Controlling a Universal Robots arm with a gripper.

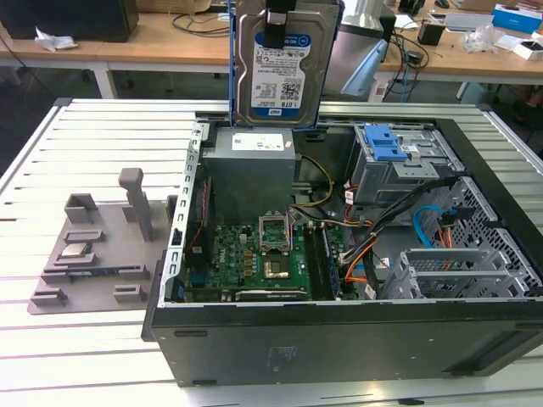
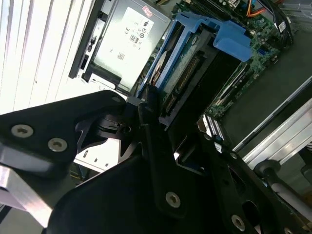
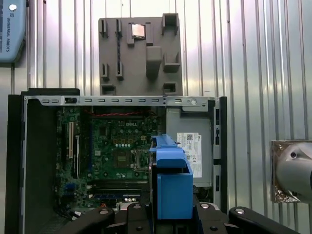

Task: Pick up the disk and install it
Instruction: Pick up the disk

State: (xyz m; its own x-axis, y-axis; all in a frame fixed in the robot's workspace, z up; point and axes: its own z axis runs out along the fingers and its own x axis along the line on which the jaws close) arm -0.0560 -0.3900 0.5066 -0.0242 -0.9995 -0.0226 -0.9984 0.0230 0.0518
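Disk [image 1: 280,76]: silver hard drive, white-and-blue label facing the exterior view, framed by a blue bracket [image 3: 171,187]. Position: held upright in the air over the open computer case [image 1: 339,339], with its lower edge above the grey power supply [image 1: 250,170]. It sits in no bay. In the second wrist view the disk [image 2: 187,73] shows edge-on, connector side toward the camera.

Gripper [image 1: 278,24]: closed on the disk's upper end, with one black finger lying against the labelled face. In the first wrist view the gripper [image 3: 170,217] clamps the bracket from both sides.

Computer case: lies on its side, cover off, on a slatted metal table [image 1: 102,136].
- Green motherboard [image 1: 246,254], on the case floor beside the power supply.
- Metal drive cage [image 1: 390,161] with a blue latch, toward the exterior view's right.

Grey fixture plate [image 1: 93,254]: rests on the table just beside the case, on the exterior view's left. It carries a small square CPU chip [image 1: 76,251].
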